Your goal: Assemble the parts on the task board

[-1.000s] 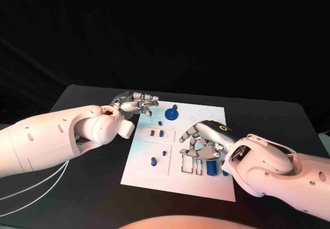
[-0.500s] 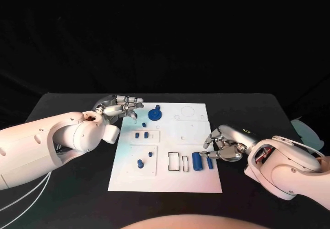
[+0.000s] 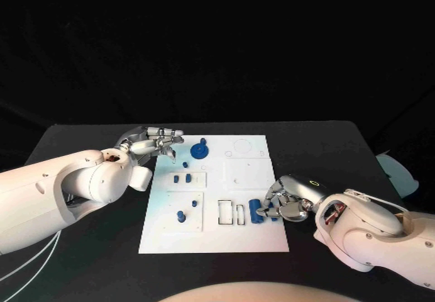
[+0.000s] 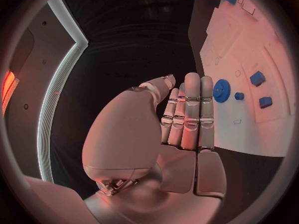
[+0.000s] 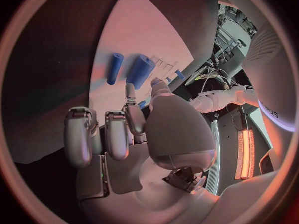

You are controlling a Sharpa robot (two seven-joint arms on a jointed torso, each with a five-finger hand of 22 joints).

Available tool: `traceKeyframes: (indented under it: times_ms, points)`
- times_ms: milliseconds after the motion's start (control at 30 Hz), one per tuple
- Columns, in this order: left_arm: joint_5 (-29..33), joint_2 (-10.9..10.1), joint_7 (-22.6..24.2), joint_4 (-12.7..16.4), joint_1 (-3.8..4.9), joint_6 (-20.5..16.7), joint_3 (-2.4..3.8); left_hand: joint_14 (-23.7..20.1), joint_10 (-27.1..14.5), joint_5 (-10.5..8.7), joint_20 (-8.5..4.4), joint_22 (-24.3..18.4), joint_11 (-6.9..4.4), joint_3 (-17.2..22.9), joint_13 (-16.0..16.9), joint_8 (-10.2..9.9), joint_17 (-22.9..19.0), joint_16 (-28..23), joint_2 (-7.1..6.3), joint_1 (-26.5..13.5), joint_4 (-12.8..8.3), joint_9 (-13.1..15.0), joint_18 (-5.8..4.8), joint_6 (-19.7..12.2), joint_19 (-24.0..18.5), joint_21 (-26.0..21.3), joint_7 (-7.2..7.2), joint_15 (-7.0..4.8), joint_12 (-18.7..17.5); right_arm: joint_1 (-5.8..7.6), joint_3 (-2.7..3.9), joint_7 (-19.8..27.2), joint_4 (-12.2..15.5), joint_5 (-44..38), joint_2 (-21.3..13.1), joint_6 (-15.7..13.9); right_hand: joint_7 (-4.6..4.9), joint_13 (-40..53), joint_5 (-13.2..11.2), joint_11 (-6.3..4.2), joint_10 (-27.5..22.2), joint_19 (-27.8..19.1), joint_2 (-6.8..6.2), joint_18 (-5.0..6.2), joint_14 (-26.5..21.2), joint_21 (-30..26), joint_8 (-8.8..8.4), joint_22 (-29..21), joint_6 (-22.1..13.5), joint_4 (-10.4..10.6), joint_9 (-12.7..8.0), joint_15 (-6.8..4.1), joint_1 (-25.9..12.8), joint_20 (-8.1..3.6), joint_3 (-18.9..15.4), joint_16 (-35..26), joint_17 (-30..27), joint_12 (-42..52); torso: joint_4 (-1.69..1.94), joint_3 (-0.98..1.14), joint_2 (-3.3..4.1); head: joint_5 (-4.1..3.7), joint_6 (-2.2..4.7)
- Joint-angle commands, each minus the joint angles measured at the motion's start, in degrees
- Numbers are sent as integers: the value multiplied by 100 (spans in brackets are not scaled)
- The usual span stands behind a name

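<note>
The right robot hand (image 3: 286,202) hangs with fingers curled, holding nothing, just beside 2 blue plastic cylinders (image 3: 256,211) on the white rectangular task board (image 3: 244,242). The left robot hand (image 3: 154,141), fingers straight and released, hovers near a blue toothed gear (image 3: 199,150).

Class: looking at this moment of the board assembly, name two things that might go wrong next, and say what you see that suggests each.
The right hand sits at the task board edge beside two loose blue cylinders; a clumsy closing might roll them off. The left hand hovers open near the blue gear and may knock it when reaching.
</note>
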Motion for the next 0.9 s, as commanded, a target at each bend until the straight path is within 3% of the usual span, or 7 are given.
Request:
traceKeyframes:
  times_ms: [33,400,600,900]
  points:
    - [7,-10,39,26,6,103,3,7,-26,-3,18,-7,2,-40,0,7,-12,-17,51,-14,15,-6,75,-36,-14,-30,1,-2,43,-69,-1,-252,-72,-255,89,-16,-7,-9,-30,-5,6,282,-2,-89,414,-19,20,1288,-45,1,7,15,-46,-33,-49,20,517,-40,9,-5,7,11,-16]
    - [7,-28,39,41,6,113,3,8,-32,-2,20,-9,3,-46,1,10,-14,-17,55,-23,22,-8,75,-38,-14,-34,2,0,50,-190,-1,-382,-274,-351,369,53,-12,-8,-38,-8,0,275,11,-85,411,-36,36,1284,-44,5,37,13,-80,-34,-82,13,503,-47,8,2,5,56,-36]
    - [8,-37,30,45,6,119,2,8,-36,-2,21,-12,3,-51,1,13,-15,-17,58,-31,29,-9,75,-40,-14,-38,2,1,56,-218,-1,-479,-401,-317,488,137,-16,1,-49,-10,0,273,26,-85,409,-38,49,1283,-46,7,64,11,-118,-35,-111,11,499,-47,3,-5,7,89,-44]
    - [9,-44,6,72,6,144,0,9,-40,-1,23,-14,4,-54,1,16,-17,-17,63,-38,36,-10,75,-41,-13,-41,2,1,62,-305,0,-627,-516,-331,693,135,-26,27,-27,-19,9,273,71,-85,412,-36,71,1284,-45,-6,107,6,-99,-38,-122,17,513,-33,11,2,5,87,-53]
